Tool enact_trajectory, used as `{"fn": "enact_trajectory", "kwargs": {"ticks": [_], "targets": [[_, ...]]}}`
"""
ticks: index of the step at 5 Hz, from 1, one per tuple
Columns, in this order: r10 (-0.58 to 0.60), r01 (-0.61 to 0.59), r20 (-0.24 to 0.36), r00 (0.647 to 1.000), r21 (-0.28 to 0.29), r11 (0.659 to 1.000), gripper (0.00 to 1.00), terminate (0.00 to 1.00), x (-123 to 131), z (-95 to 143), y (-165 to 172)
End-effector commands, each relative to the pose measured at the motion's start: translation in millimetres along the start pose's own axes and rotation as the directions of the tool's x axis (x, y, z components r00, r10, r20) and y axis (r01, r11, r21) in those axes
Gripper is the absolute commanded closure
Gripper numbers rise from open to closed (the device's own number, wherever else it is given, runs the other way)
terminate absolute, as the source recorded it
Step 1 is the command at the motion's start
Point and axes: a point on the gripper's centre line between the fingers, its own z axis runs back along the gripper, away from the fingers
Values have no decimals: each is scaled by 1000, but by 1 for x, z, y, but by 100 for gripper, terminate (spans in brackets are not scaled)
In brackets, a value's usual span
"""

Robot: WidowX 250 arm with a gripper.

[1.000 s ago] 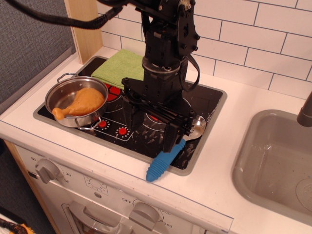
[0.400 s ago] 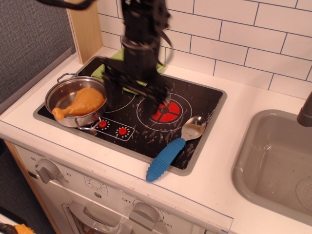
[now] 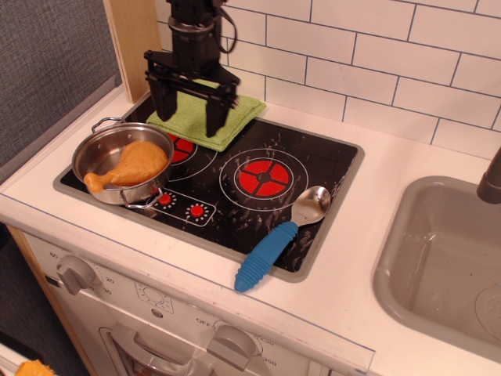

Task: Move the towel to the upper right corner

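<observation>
**Ana:** Where the cooktop (image 3: 344,168) meets the wooden side panel (image 3: 135,43), at its far left corner, the lime-green towel (image 3: 235,117) lies flat and folded, partly over the left burner ring (image 3: 186,150).

**Ben:** And the gripper (image 3: 188,106)?

**Ana:** Directly over the towel, pointing down, jaws spread wide, nearly the towel's width. The fingers (image 3: 213,117) reach down to the cloth, though I cannot tell whether they touch it. Nothing is held.

**Ben:** The upper right corner (image 3: 348,149)?

**Ana:** Bare black glass, well apart from the towel.

**Ben:** What else is on the stove?

**Ana:** A steel pot (image 3: 102,160) holding a toy chicken drumstick (image 3: 133,163) at the front left, and a spoon with a blue handle (image 3: 274,249) at the front right edge, beside the right burner (image 3: 264,178).
</observation>
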Motion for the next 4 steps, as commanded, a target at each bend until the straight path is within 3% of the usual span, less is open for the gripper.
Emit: {"fn": "enact_trajectory", "kwargs": {"ticks": [1,2,4], "targets": [[-9,8,85,996,16,1000,0,0,53,17,10],[-12,10,76,997,23,1000,0,0,58,10,9],[-51,53,-68,996,36,998,0,0,36,-33,-11]]}}
